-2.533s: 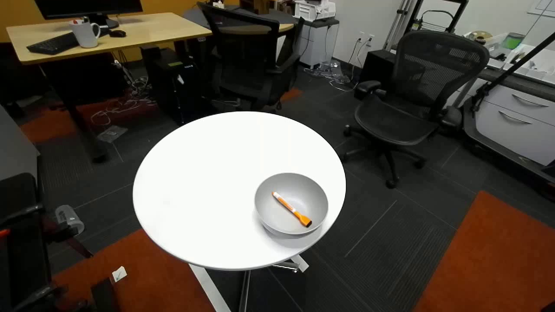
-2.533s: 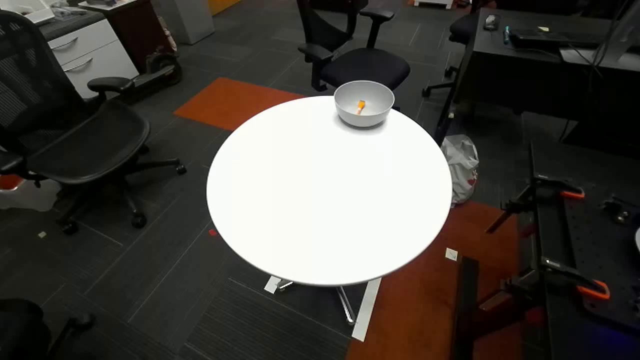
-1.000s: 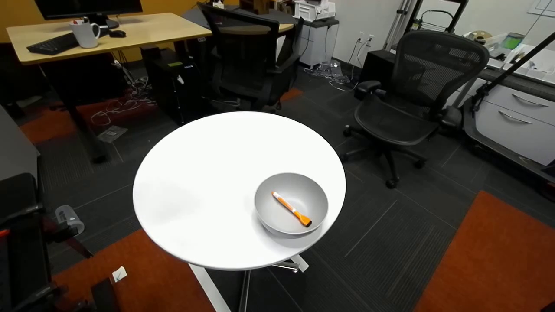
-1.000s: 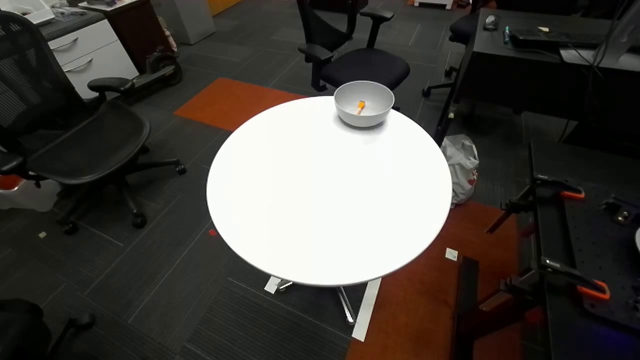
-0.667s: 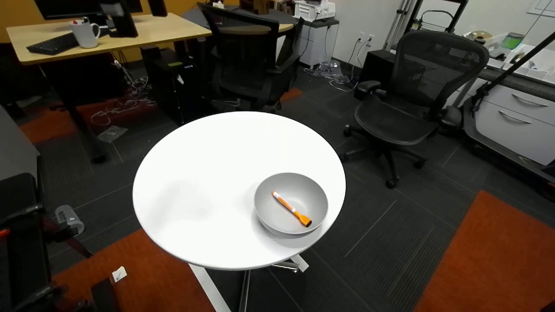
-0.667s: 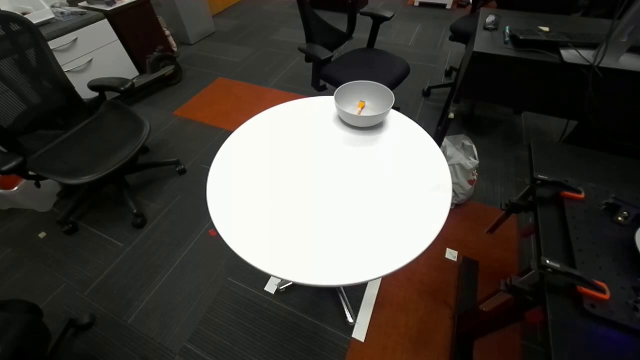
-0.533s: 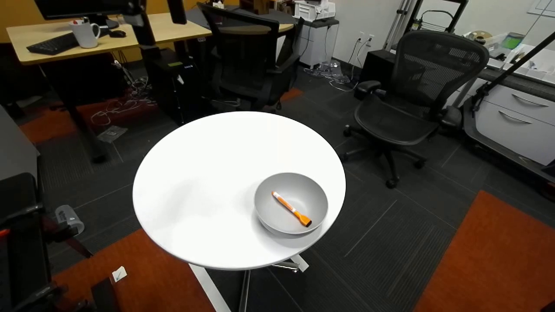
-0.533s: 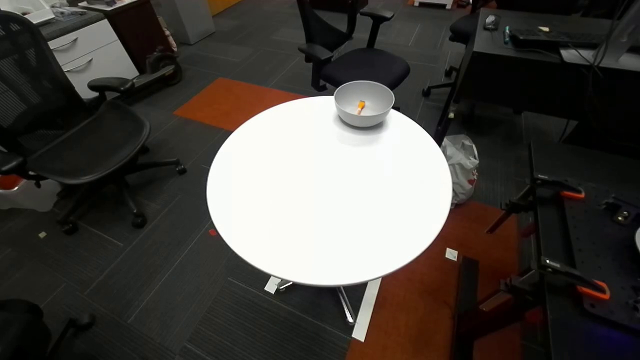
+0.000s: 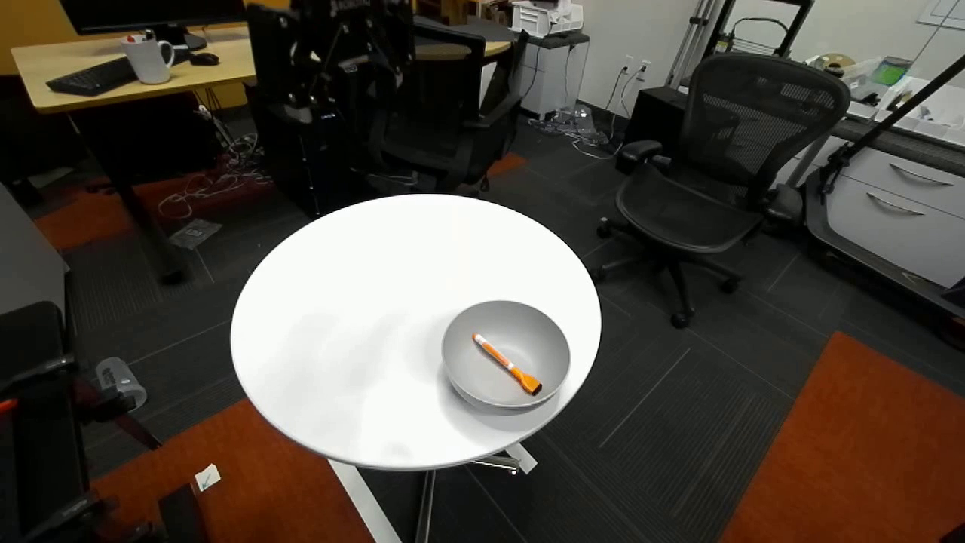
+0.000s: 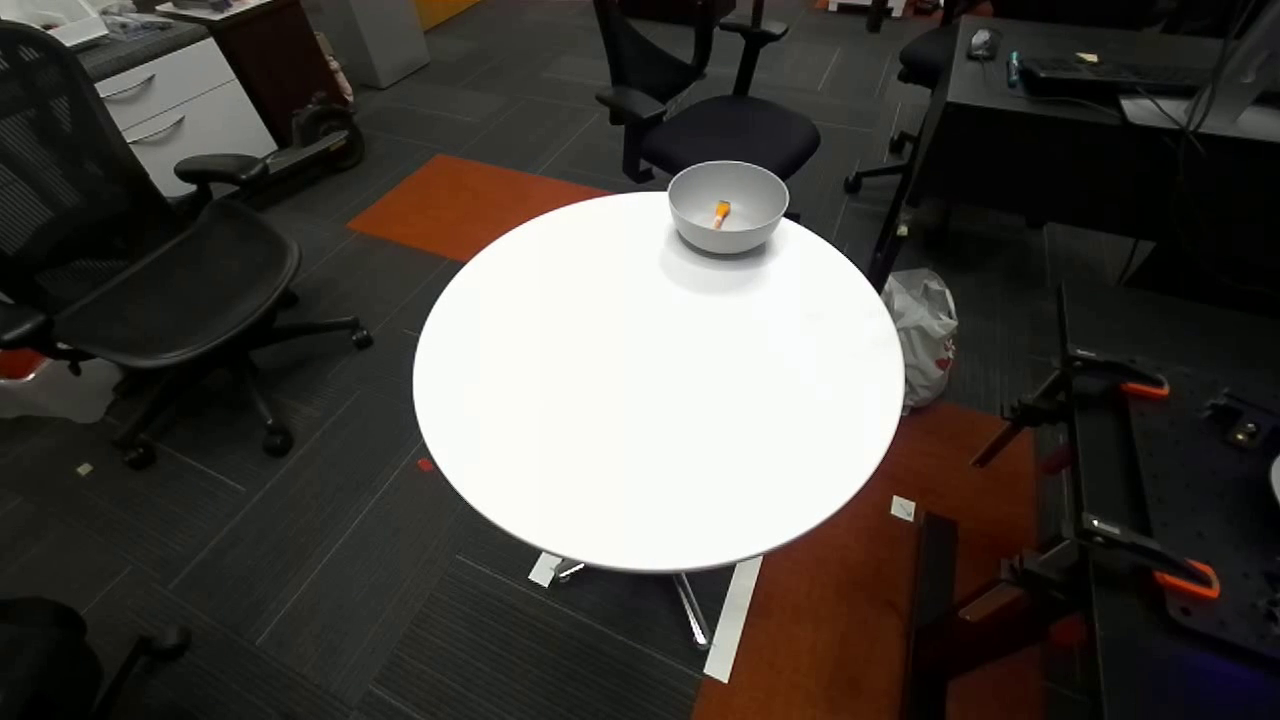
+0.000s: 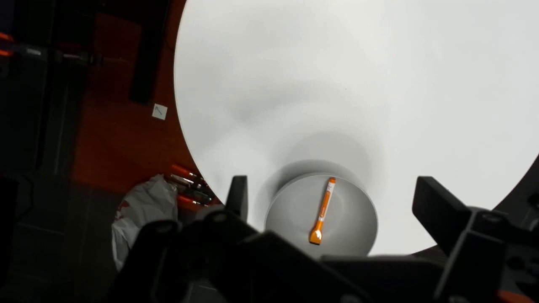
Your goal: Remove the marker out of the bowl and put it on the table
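The orange and white marker [image 9: 507, 362] lies inside the grey bowl [image 9: 531, 332], tilted along its inner wall. The bowl stands near the edge of the round white table [image 9: 354, 302]. Both also show in an exterior view, the marker [image 10: 721, 214] in the bowl [image 10: 728, 240]. My gripper [image 9: 347, 90] hangs high at the top of an exterior view, above and away from the bowl. In the wrist view my gripper [image 11: 331, 189] is open and empty, its fingers wide apart. The marker [image 11: 324, 206] and bowl [image 11: 353, 219] show between them; the bowl's lower rim is hidden by the gripper.
A black chair [image 10: 730, 130] stands just beyond the table edge by the bowl. Another chair [image 9: 693, 204] is beside the table. A wood desk [image 9: 294, 53] holds a mug [image 9: 148, 59]. A plastic bag [image 10: 920, 330] lies on the floor beside a dark bench with clamps [image 10: 1190, 580].
My gripper has come into an exterior view from the top and moved right and lower. Its soft shadow has spread over the table. The marker and bowl have not moved.
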`<state>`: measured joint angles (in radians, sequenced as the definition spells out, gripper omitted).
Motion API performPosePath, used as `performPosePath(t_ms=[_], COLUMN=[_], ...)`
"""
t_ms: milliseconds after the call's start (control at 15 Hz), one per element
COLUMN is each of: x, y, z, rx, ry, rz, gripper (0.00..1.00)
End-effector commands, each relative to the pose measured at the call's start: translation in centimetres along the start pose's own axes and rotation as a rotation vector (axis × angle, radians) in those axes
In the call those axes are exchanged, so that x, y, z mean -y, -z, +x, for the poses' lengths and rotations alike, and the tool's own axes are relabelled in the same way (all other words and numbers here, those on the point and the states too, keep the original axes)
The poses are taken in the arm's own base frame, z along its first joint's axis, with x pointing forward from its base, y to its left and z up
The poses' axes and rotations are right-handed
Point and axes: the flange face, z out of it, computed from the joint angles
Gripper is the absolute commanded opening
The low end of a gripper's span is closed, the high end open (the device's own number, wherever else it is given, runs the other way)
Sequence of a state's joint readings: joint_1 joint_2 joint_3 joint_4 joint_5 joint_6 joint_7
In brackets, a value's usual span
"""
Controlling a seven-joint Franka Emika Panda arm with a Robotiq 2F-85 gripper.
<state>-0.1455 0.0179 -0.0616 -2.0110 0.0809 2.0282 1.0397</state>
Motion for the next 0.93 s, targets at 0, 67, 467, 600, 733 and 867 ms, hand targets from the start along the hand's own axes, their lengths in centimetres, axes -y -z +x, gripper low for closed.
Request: performPosePath(t_ms=[0, 67, 467, 600, 733, 867], x=[1.1, 1.1, 0.8, 0.4, 0.2, -0.4], y=[-2.4, -3.2, -6.0, -6.4, -6.2, -6.7], z=[1.7, 2.2, 5.1, 6.0, 6.4, 6.4], rx=[0.043, 0.049, -0.009, -0.033, -0.066, -0.043], ry=[-0.163, -0.198, -0.396, -0.444, -0.467, -0.441], rz=[0.019, 0.024, 0.022, 0.009, -0.007, -0.014], gripper=[1.00, 1.00, 1.00, 1.00, 1.00, 1.00])
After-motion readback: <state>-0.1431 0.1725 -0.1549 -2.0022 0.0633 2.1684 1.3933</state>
